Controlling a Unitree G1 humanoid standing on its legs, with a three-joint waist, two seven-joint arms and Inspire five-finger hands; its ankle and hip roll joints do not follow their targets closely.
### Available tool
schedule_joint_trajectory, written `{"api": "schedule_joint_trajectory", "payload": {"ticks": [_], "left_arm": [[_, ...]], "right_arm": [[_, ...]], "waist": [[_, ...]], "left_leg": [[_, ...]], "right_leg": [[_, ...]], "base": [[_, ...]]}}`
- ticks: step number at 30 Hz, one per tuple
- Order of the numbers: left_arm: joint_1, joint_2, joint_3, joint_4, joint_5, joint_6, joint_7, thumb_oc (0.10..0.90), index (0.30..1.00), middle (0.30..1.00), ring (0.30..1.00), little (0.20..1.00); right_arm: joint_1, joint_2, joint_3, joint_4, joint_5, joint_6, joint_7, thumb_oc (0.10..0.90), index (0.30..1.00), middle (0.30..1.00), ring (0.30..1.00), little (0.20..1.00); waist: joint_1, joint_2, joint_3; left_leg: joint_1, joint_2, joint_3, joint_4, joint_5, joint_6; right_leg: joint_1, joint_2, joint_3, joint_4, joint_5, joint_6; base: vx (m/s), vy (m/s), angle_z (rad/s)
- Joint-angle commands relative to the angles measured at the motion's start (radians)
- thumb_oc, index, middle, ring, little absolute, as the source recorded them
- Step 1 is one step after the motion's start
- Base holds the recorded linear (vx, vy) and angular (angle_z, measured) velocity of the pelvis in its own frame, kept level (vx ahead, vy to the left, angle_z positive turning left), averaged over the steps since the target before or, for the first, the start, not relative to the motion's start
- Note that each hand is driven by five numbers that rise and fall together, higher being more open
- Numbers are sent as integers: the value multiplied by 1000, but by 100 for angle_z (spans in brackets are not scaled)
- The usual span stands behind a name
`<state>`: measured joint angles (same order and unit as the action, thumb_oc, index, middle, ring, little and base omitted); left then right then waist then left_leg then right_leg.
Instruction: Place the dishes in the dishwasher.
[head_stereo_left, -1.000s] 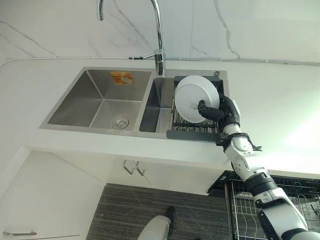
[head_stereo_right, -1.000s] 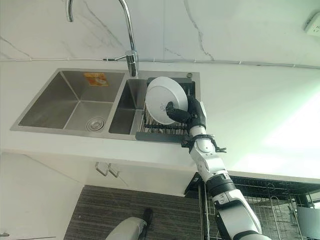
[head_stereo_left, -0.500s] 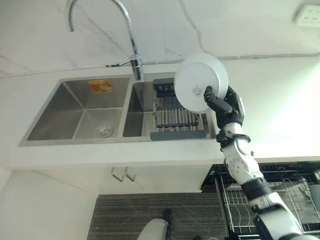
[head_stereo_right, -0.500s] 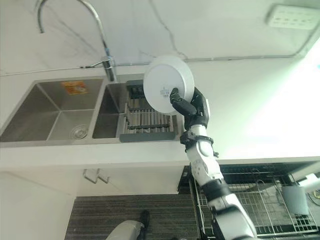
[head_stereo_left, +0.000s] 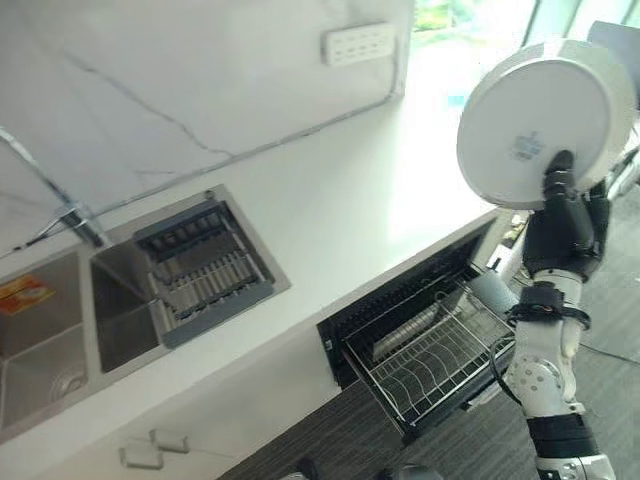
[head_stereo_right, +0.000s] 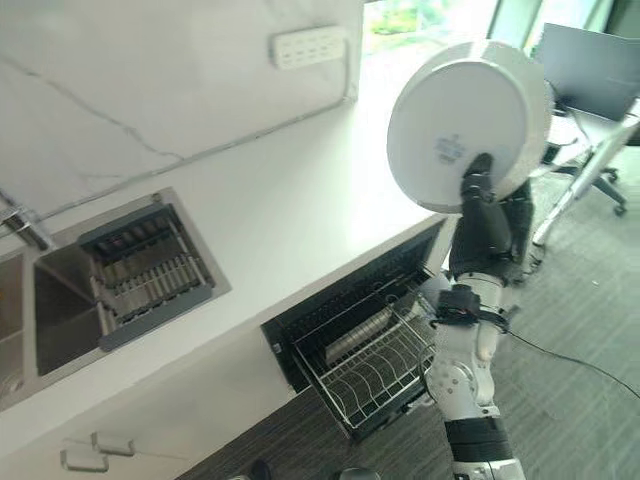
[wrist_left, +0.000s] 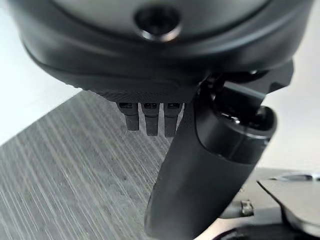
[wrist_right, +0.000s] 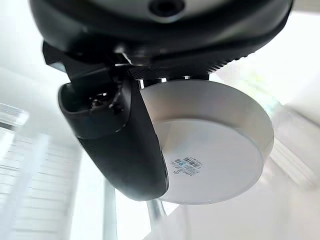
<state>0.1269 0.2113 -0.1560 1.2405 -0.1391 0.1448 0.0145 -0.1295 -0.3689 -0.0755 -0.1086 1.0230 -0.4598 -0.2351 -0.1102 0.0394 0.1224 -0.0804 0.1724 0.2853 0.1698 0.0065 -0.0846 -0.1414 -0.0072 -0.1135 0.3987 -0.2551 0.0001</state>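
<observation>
The right hand (head_stereo_left: 566, 205) pinches the white bowl (head_stereo_left: 540, 122) by its rim, holding it high and edge-on above the pulled-out dishwasher rack (head_stereo_left: 435, 352) below the bench (head_stereo_left: 330, 240), probably to slot it upright there, while the left hand (wrist_left: 200, 165) hangs relaxed, holding nothing.

A kitchen: a stainless steel sink (head_stereo_left: 60, 340) set in a white stone desk (head_stereo_left: 350, 200), a marble wall (head_stereo_left: 150, 80), and a pulled-out wire dishwasher rack (head_stereo_left: 430, 350) below the raised right robot hand (head_stereo_left: 565, 205).
</observation>
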Motion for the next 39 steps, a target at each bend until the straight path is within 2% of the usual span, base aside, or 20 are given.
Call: {"api": "schedule_joint_trajectory", "payload": {"ticks": [1,7,11,17,27,30,35,37,39], "left_arm": [[-55,-7,-17,20,24,-40,10,800,900,900,900,900],[-60,-19,-24,24,2,-37,16,800,900,900,900,900],[-60,-22,-21,12,-34,-19,31,800,900,900,900,900],[-57,-17,-13,-24,-59,12,43,800,900,900,900,900],[-43,-9,-4,-73,-79,48,50,800,900,900,900,900],[-35,-12,-1,-82,-89,54,52,800,900,900,900,900],[-34,-14,3,-98,-93,70,59,800,900,900,900,900],[-35,-14,5,-104,-97,77,61,800,900,900,900,900],[-35,-14,7,-115,-105,84,63,800,900,900,900,900]], "right_arm": [[-83,-26,-94,-168,-46,-92,10,400,300,300,300,300],[6,-29,-181,-113,9,-26,42,400,300,300,300,300],[68,6,-179,-15,66,8,99,400,300,300,300,300],[94,42,-119,111,105,63,150,400,300,300,300,300],[78,70,-12,216,65,83,180,400,300,300,300,300],[71,73,23,211,18,103,177,400,300,300,300,300],[72,74,56,214,-73,140,111,400,300,300,300,300],[71,68,62,223,-149,157,66,400,300,300,300,300],[66,48,73,243,-295,196,4,400,300,300,300,300]], "waist": [[1,-43,-28],[-51,-44,-22],[-67,-44,-15],[-58,-37,4],[-17,-22,26],[-4,-20,30],[10,-22,36],[14,-23,39],[20,-23,48]], "left_leg": [[-19,-28,-24,130,-165,24],[-2,-15,15,130,-172,21],[3,-16,27,130,-175,22],[0,-25,14,130,-175,26],[-16,-53,-30,130,-178,34],[-18,-63,-45,130,-179,38],[-23,-71,-60,130,-179,41],[-28,-73,-66,130,-179,42],[-34,-74,-71,130,-174,41]], "right_leg": [[12,-108,-18,-99,116,121],[-3,-103,12,-99,120,120],[-10,-106,20,-99,122,119],[-12,-115,11,-99,121,116],[-9,-130,-15,-99,120,116],[-3,-132,-23,-99,117,115],[0,-134,-32,-99,117,115],[0,-134,-35,-99,117,115],[-2,-135,-41,-99,118,113]], "base": [[37,-90,-56],[18,-41,-42],[26,-41,-20],[2,2,4],[10,29,16],[65,46,18],[44,21,9],[34,22,6],[0,0,0]]}}
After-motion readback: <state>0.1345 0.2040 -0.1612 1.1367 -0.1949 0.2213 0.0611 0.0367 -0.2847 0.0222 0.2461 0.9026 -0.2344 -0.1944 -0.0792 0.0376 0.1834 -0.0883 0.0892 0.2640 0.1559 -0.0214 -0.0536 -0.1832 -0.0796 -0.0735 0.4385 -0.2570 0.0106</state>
